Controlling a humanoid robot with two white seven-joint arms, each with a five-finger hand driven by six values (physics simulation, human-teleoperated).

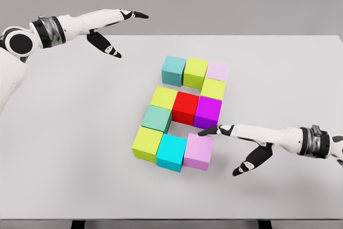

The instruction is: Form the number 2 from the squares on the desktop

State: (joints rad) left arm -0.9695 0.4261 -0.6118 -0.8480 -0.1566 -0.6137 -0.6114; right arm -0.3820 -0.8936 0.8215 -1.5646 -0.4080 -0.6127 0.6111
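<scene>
Several coloured cubes sit packed together mid-table. The top row is a teal cube [173, 71], a lime cube [195, 72] and a pale pink cube [217, 71]. A yellow-green cube [213, 89] sits below the pink one. The middle row holds a yellow-green cube [163, 98], a red cube [185, 107] and a magenta cube [208, 112]. A sea-green cube [156, 118] lies below left. The bottom row is lime [147, 142], cyan [171, 152] and pink [198, 151]. My right hand [236, 142] is open, its fingertips [203, 131] at the magenta cube's lower edge, above the pink cube. My left hand [119, 28] hovers open at the far left.
The grey table [69, 148] stretches wide on all sides of the cube cluster. Its front edge [171, 219] runs along the bottom of the view, with dark legs below. A small gap shows between the red cube and the cyan cube.
</scene>
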